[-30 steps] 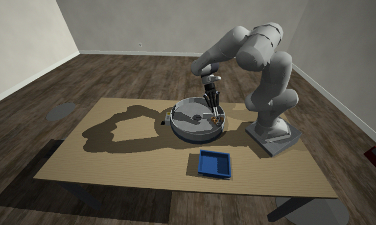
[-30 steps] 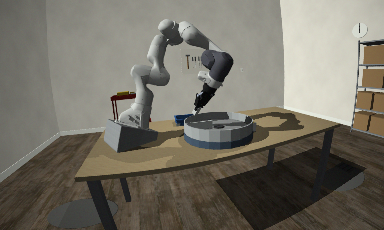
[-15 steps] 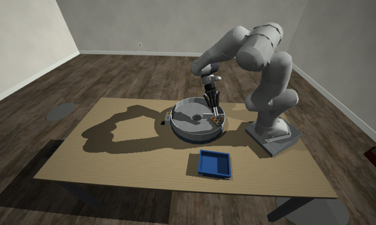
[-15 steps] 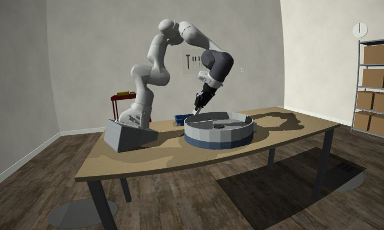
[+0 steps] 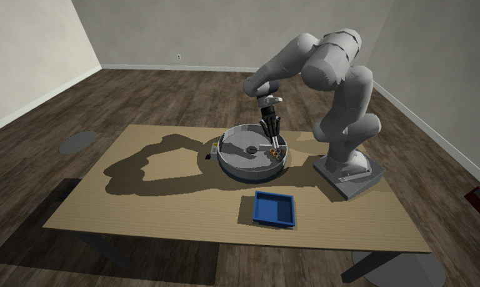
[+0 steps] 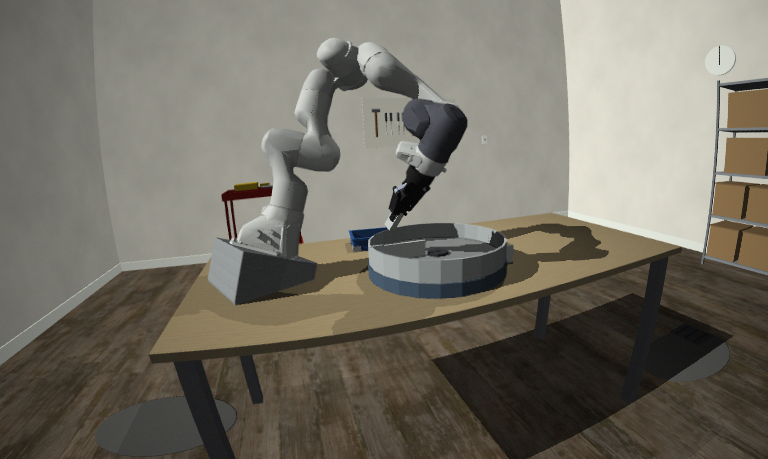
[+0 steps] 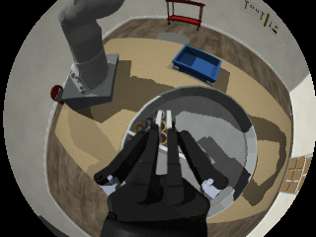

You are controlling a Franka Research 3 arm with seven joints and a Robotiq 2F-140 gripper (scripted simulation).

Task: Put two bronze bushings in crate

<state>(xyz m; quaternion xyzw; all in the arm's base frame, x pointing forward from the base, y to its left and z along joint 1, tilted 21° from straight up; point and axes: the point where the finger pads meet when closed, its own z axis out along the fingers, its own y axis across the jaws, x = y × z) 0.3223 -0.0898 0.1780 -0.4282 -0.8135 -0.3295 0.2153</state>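
The turning table [image 5: 252,169] [image 6: 441,268] [image 7: 251,148] is a round grey tub on a blue base. Several small ring bushings lie close together inside it near the wall on the arm's side, some bronze [image 5: 272,151] [image 7: 139,127] and some grey [image 5: 279,157]. My gripper [image 5: 275,146] [image 6: 390,226] [image 7: 164,117] is shut to a narrow gap, with nothing seen between the tips. It is tilted just above the bushings, and its fingers hide part of them in the wrist view. The blue crate [image 5: 273,222] [image 6: 368,239] [image 7: 195,73] looks empty.
A thin light divider [image 5: 267,147] stands inside the tub beside the bushings. A dark hub [image 5: 252,149] is at its centre. A small control box [image 5: 214,151] is on its outer side. The arm's grey base [image 5: 348,188] stands on the wooden table.
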